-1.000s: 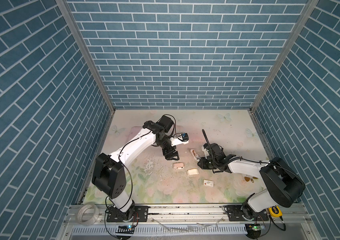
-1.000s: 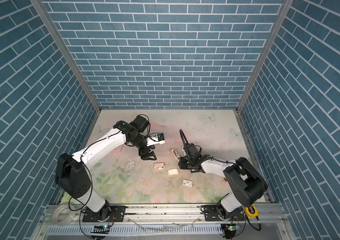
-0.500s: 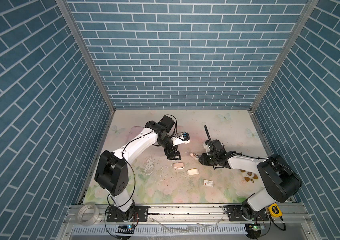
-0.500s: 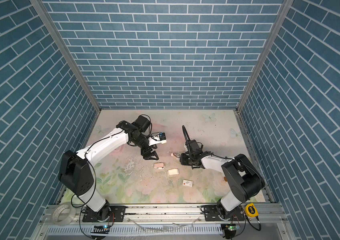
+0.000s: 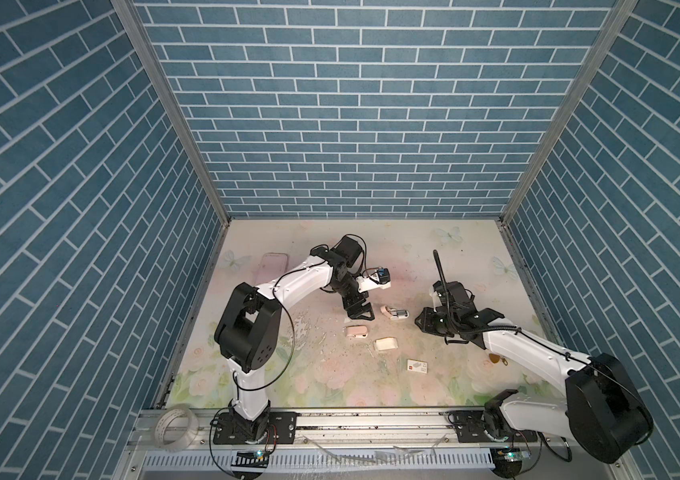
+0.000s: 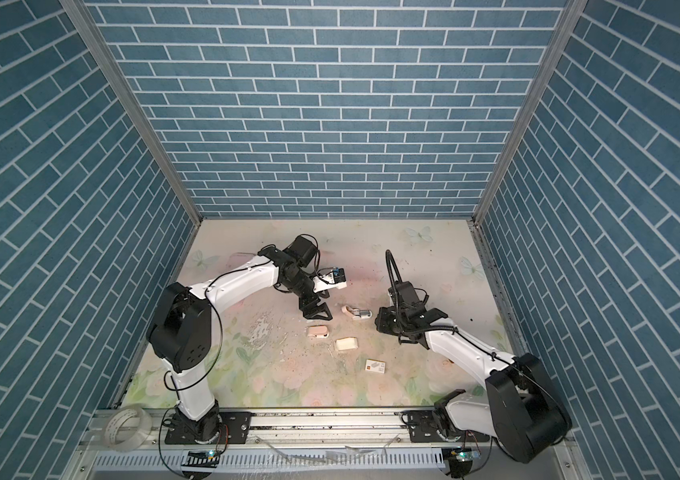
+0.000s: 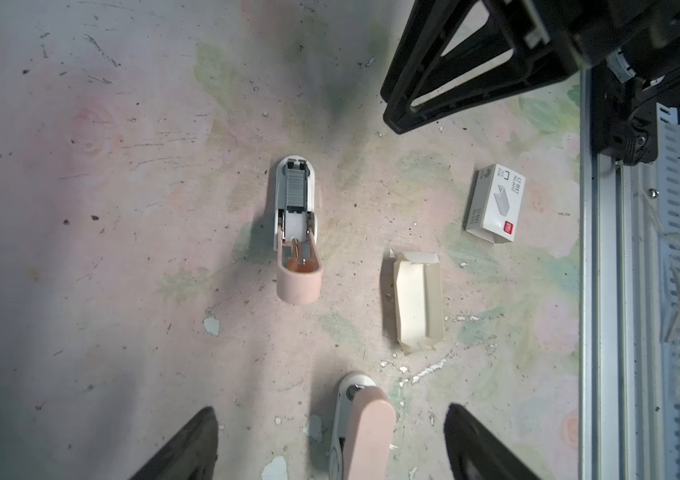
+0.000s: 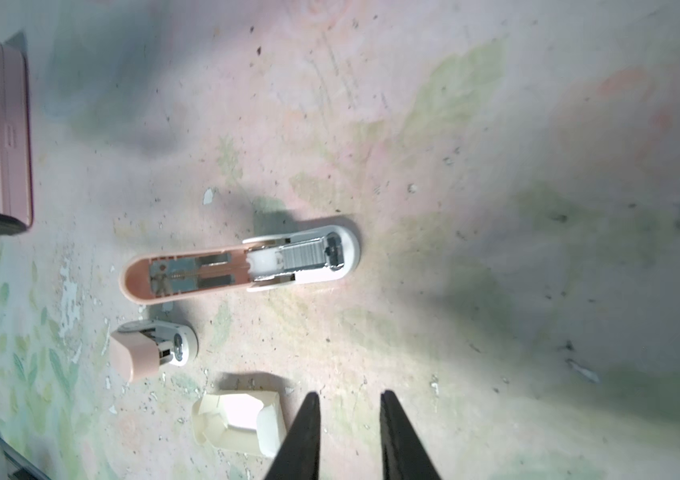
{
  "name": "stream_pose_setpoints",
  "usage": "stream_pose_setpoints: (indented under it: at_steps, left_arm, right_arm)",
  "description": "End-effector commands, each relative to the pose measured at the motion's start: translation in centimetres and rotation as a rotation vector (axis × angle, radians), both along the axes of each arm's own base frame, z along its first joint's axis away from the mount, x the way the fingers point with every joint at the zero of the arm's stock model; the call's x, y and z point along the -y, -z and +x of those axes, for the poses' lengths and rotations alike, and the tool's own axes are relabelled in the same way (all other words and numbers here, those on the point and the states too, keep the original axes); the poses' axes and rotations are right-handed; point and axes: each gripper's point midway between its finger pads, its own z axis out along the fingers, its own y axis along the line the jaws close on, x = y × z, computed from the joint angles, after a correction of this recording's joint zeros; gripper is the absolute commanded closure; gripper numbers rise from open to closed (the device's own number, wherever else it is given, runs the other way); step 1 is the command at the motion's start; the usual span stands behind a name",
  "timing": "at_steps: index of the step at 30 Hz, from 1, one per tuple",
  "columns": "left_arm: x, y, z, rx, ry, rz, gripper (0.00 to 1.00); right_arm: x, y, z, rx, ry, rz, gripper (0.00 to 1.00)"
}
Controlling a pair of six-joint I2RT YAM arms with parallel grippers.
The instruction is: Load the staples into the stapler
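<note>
On a floral-printed table (image 5: 467, 266) boxed in by blue brick-pattern walls, both top views show an open stapler (image 5: 394, 312) (image 6: 357, 312) lying near the middle. The left gripper (image 5: 359, 312) hovers just to its left. The right gripper (image 5: 420, 322) points at it from the right, near but apart. In front of the left gripper lies a second stapler (image 5: 357, 331), pink and white, its lid down. Just right of that is a cream cardboard tray (image 5: 386, 344), and nearer the front edge lies a white staple box (image 5: 418, 365). A pink case (image 5: 273, 266) lies at the far left, and a tape roll (image 5: 175, 428) rests on the front rail. From up here the jaws are too small to judge.

In the left wrist view, the open stapler (image 7: 296, 232) lies flat with its pink lid folded out. The staples (image 7: 295, 189), a grey strip, sit in its white magazine at the end away from the lid. The cardboard tray (image 7: 417, 301) lies beside it, apart, showing only its pale inner floor. The staple box (image 7: 496, 203) carries a red mark. The left gripper's fingers (image 7: 188, 449) stand wide apart and hold nothing. The second stapler (image 7: 361, 428) lies on the table between them, touching neither.

In the right wrist view, the right gripper (image 8: 349, 395) shows two black fingers with a narrow gap and nothing in it. The staples (image 8: 302, 254) fill the front of the open stapler's magazine. The tray (image 8: 238, 419) lies just beside the fingers.
</note>
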Motion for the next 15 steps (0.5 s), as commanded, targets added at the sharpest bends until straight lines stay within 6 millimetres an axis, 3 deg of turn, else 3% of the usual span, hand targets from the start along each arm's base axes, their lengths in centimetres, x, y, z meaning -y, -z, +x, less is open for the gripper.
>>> stream_pose_setpoints:
  at_steps: [1,6,15]
  left_arm:
    - [1.8,0.5,0.9,0.007,0.011,-0.037,0.15]
    - [3.0,2.1,0.8,0.003,0.02,-0.029,0.2]
    - [3.9,3.5,1.2,0.028,-0.001,-0.018,0.4]
  right_arm:
    - [1.0,1.1,-0.8,-0.084,0.076,0.03,0.73]
    - [1.5,1.8,-0.1,-0.104,0.114,0.082,0.73]
    - [1.1,1.9,2.3,-0.112,0.118,0.18,0.75]
